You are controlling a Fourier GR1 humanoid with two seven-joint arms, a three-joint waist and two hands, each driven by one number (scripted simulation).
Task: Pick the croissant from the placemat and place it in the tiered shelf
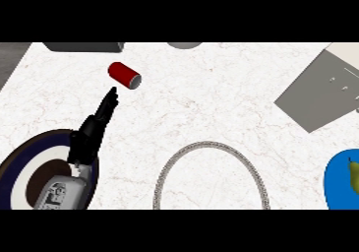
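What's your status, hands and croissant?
Left hand open, fingers straight, above the plate, pointing toward red can. Right hand not in view. No croissant visible; grey shelf at right, nothing on it.

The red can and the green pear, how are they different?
The red can lies on its side on the bare white counter, far left; the green pear sits on a blue plate at the right edge. The can shows whole; the pear is cut off by the view's edge. No hand touches either.
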